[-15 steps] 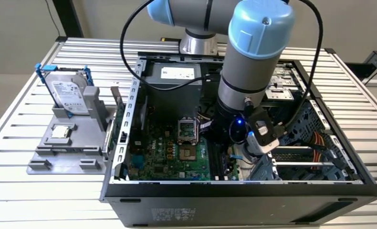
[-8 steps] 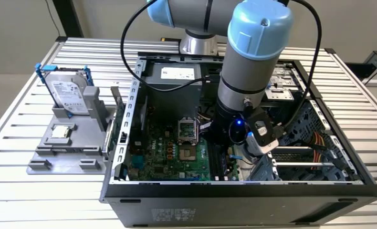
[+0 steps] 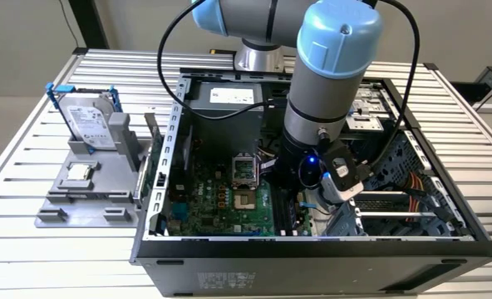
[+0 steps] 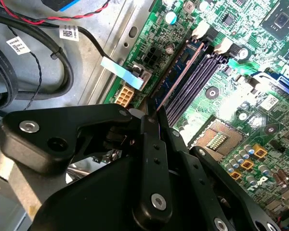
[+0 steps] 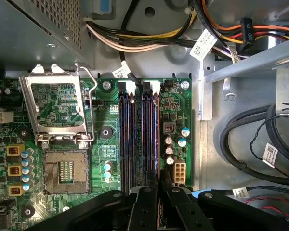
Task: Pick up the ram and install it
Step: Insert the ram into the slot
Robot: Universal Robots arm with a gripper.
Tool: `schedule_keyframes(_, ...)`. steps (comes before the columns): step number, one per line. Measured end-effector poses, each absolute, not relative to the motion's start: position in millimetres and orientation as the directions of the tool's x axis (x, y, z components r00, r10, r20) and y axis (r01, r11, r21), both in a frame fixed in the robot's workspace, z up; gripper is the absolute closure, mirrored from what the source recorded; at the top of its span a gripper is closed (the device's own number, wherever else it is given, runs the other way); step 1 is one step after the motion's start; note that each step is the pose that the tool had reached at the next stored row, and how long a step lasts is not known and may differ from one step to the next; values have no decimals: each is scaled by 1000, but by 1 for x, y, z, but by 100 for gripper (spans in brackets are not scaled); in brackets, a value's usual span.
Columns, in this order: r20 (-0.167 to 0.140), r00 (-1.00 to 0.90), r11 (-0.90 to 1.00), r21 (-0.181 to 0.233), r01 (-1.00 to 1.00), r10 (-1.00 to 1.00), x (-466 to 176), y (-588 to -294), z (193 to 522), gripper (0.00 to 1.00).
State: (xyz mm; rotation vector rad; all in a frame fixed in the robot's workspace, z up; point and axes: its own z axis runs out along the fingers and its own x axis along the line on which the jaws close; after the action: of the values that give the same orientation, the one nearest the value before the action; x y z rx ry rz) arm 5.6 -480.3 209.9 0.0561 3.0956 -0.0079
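Observation:
The ram [image 4: 179,76] shows edge-on as a thin blue board with a coppery rim. It stands along the memory slots [image 5: 137,134] of the green motherboard [image 3: 221,208], in the slot nearest the board's edge. In the first wrist view the ram [image 5: 157,139] is a narrow dark line beside the purple slots. My gripper [image 4: 153,113] is down inside the open computer case, and its black fingers [image 5: 166,185] are shut on the near end of the ram. In the exterior view the gripper [image 3: 302,202] hangs low over the slots, partly hidden by the wrist.
The processor socket [image 5: 65,171] lies beside the slots with its metal frame [image 5: 55,108] flipped open. Cable bundles [image 5: 250,139] and the case walls [image 3: 167,162] crowd the gripper. Outside the case, a grey fixture [image 3: 88,199] holds a hard drive [image 3: 88,121] and a square chip [image 3: 80,172].

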Motion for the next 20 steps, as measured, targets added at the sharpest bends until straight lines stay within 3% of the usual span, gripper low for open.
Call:
schedule_keyframes(1, -46, -998, 999, -4, 36, 36, 6, -480, 210, 100)
schedule_keyframes(2, -46, -998, 999, -5, 36, 36, 6, -480, 210, 0)
schedule_keyframes(20, -44, -998, 999, -4, 36, 36, 6, -480, 239, 0)
